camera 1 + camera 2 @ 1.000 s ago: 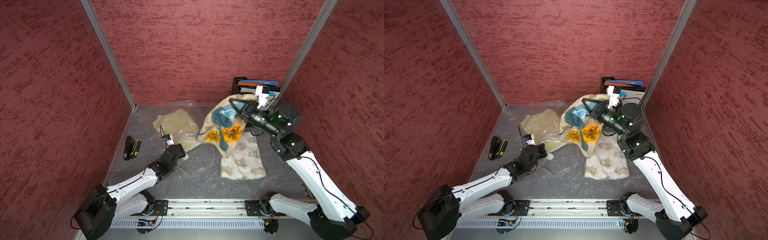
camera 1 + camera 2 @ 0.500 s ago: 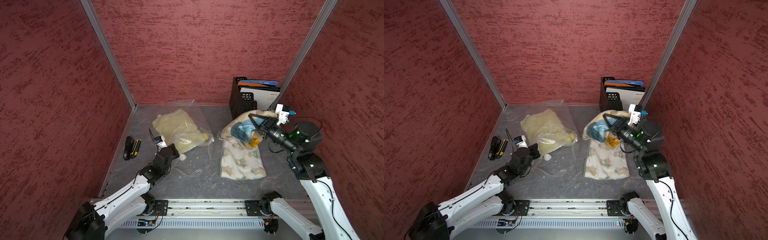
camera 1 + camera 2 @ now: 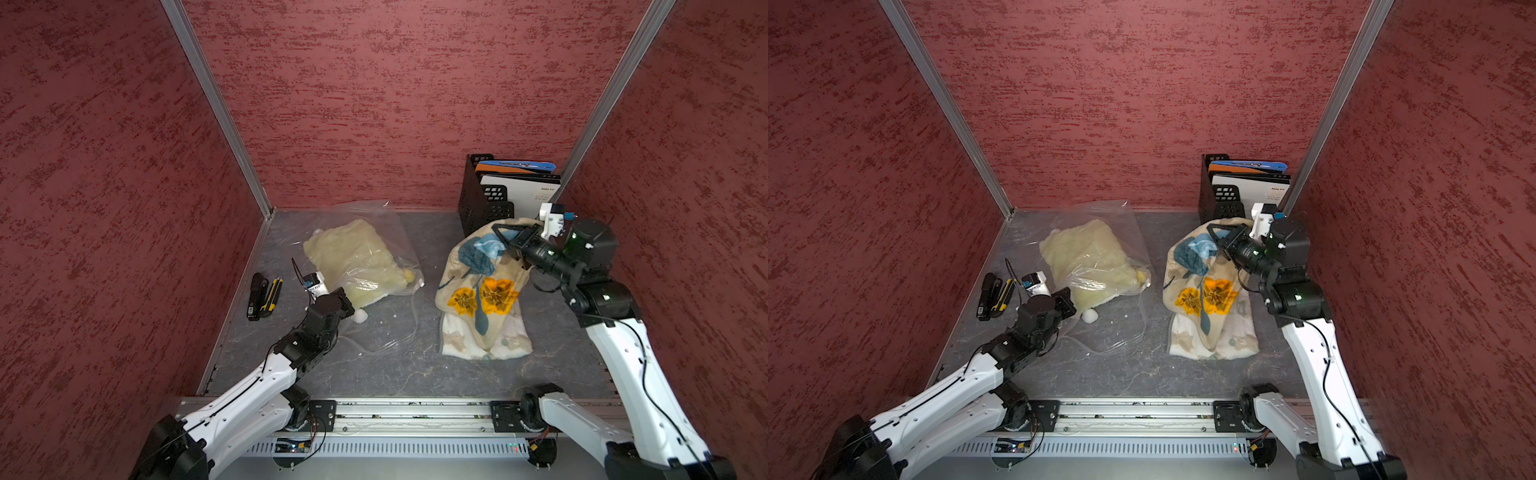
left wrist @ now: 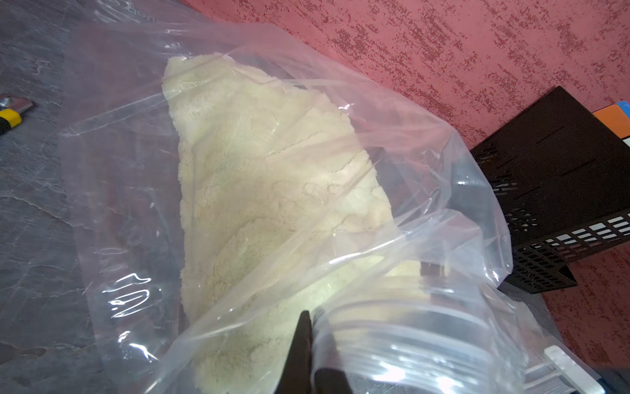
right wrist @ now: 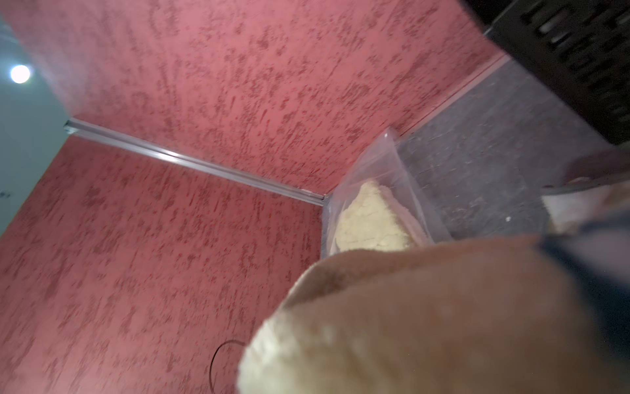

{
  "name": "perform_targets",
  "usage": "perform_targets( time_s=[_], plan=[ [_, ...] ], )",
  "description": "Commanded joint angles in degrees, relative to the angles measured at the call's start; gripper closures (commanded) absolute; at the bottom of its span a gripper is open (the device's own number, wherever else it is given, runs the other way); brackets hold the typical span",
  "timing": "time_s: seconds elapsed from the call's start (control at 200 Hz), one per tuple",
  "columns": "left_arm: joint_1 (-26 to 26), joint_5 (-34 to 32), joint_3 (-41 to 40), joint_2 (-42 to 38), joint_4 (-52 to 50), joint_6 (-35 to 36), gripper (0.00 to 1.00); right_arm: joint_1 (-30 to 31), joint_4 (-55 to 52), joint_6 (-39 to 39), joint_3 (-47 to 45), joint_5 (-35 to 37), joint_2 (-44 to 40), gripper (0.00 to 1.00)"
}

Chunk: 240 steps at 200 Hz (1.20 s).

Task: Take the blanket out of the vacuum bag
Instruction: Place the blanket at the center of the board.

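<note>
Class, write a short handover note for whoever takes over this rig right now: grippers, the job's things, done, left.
Left gripper: shut on the vacuum bag at its near edge.
Right gripper: shut on the floral blanket, lifting its top; the rest trails on the table.
Done: floral blanket is outside the bag.
Left: the yellow blanket is inside the bag; pull it out if it counts, then release.
</note>
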Motion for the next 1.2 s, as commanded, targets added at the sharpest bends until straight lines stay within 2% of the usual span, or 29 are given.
perform_targets(
  time_s=[0.0,0.105,0.215,0.296,0.481,0.611,0.766,0.932,0.987,1.047,1.067,1.132,1.197],
  plan=[
    [0.62,0.43,-0.01,0.82,0.99,0.31,1.00,-3.04,1.96,-4.15,7.99,-2.44,2.84,1.00],
    [0.69,1.15,0.94,1.23,1.12,0.90,1.00,-3.58,-2.91,-9.13,13.74,-2.55,4.52,1.00],
    [0.68,1.37,0.98,0.61,1.37,0.95,1.00,-3.59,-4.38,-9.98,7.78,-3.30,0.79,1.00],
    [0.71,1.76,0.44,0.07,1.72,0.85,1.00,-3.57,-5.22,-9.58,-2.42,-1.97,-4.84,1.00],
    [0.67,3.62,-1.55,0.34,2.16,-0.67,1.00,-3.43,-9.22,-3.07,-30.80,8.62,-18.84,1.00],
    [0.30,5.10,-2.24,0.08,1.67,-1.92,1.00,-3.02,-12.41,-0.08,-42.41,9.16,-24.08,0.85],
    [-0.69,4.58,-1.72,-1.05,1.06,-1.87,1.00,-2.95,-20.32,-1.95,-39.19,12.68,-27.96,0.70],
    [-1.04,4.25,-1.06,-0.98,1.22,-1.66,1.00,-2.88,-24.22,-3.68,-34.16,7.31,-25.19,0.54],
    [-1.16,4.32,-0.97,-0.68,1.42,-1.72,1.00,-2.86,-27.07,-4.75,-32.32,7.78,-25.38,0.53],
    [-1.25,4.47,-0.93,-0.49,1.81,-1.74,1.00,-2.85,-30.77,-5.96,-30.03,9.50,-26.86,0.46],
    [-1.31,4.48,-0.89,-0.41,1.90,-1.69,1.00,-2.86,-31.95,-6.36,-29.31,9.58,-27.35,0.44],
    [-1.42,4.49,-0.79,-0.24,2.22,-1.69,1.00,-2.86,-34.68,-7.35,-26.77,8.43,-28.71,0.23],
    [-1.36,4.41,-0.63,-0.13,2.54,-1.50,1.00,-2.86,-37.05,-7.96,-24.35,7.48,-29.72,0.26]
  ],
)
